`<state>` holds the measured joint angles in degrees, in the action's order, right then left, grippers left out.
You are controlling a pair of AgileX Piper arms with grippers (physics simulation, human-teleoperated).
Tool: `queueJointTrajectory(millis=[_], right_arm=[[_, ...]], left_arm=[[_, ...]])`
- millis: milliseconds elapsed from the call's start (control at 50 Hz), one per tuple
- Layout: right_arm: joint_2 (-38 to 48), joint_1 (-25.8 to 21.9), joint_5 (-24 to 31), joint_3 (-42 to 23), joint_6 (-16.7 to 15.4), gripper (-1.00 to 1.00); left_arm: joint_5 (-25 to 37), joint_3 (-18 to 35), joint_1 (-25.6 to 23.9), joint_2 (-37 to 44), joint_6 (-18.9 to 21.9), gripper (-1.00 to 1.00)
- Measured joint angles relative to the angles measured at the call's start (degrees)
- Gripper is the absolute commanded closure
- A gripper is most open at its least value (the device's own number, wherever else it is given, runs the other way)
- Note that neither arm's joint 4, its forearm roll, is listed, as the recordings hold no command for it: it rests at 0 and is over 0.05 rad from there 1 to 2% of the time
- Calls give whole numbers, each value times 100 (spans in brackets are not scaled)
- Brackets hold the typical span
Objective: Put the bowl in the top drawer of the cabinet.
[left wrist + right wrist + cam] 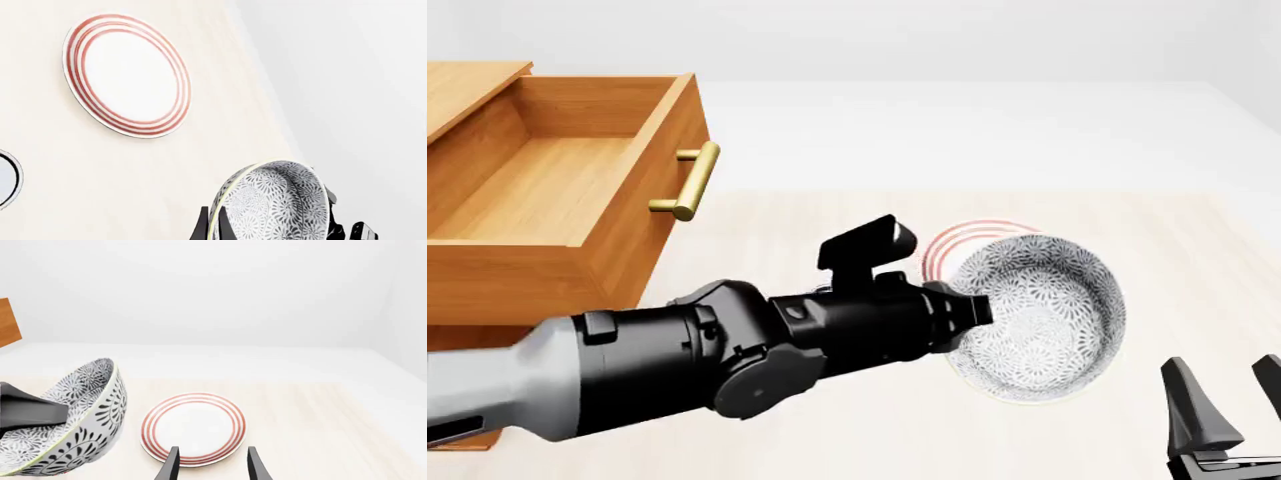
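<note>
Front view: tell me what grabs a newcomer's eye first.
The black left arm dominates, reaching from the left with its left gripper clamped on the rim of the patterned bowl, which is lifted off the table and tipped on its side. At upper left the open top drawer of the wooden cabinet shows its brass handle. A red-ringed plate lies on the table beyond the bowl, in front of the open right gripper.
</note>
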<state>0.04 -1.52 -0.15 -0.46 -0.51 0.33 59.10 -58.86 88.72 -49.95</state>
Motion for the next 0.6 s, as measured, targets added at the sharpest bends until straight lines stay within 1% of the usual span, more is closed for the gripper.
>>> queueJointTrajectory(millis=[600], right_arm=[[0, 0, 0, 0, 0, -100]], left_arm=[[1167, 873, 626, -779, 438, 100]])
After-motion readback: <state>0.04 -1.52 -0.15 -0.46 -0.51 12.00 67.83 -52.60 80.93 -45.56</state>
